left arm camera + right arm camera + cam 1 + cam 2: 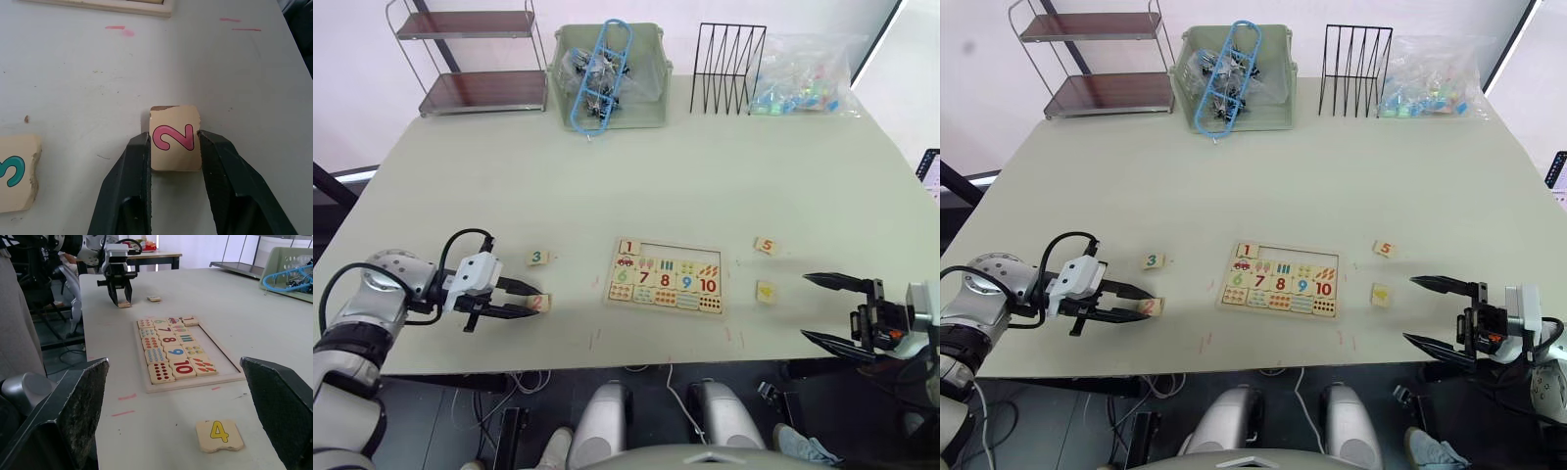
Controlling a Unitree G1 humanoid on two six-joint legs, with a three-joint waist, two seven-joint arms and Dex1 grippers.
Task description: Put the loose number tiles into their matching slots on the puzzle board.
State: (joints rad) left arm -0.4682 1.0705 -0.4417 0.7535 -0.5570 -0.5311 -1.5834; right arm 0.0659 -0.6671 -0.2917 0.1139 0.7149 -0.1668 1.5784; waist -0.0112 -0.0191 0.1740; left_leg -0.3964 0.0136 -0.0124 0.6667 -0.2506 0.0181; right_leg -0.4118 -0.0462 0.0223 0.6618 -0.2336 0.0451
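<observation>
1. While low over the worktop's front-left part, left gripper narrowed down on the 2 tile, one black finger pressed to each side edge, tile flat on the surface.
2. Just beside that, toward the far edge: 3 tile, lying loose and untouched, close to the gripped tile but apart from it.
3. Over at the front-right corner, right gripper spread wide, fingers far apart, holding nothing and touching nothing.
4. Nearest to those open fingers: 4 tile, flat on the worktop, between the gripper and the puzzle board.
5. A little farther toward the far edge from the 4: 5 tile, also loose, off the board's right side.
6. Puzzle board sitting mid-worktop near the front edge, 1 tile seated in the leftmost of the slots along the top row, the rest of that row bare wood.
7. Rows below filled: numbers 6 to 10 and counting pictures.
8. Bare worktop between the 2 tile and the board's left edge, a few red marks on the surface.
9. Along the far edge, well away: metal shelf rack, green bin with a blue frame in it, black wire rack, clear bag of coloured bits.
</observation>
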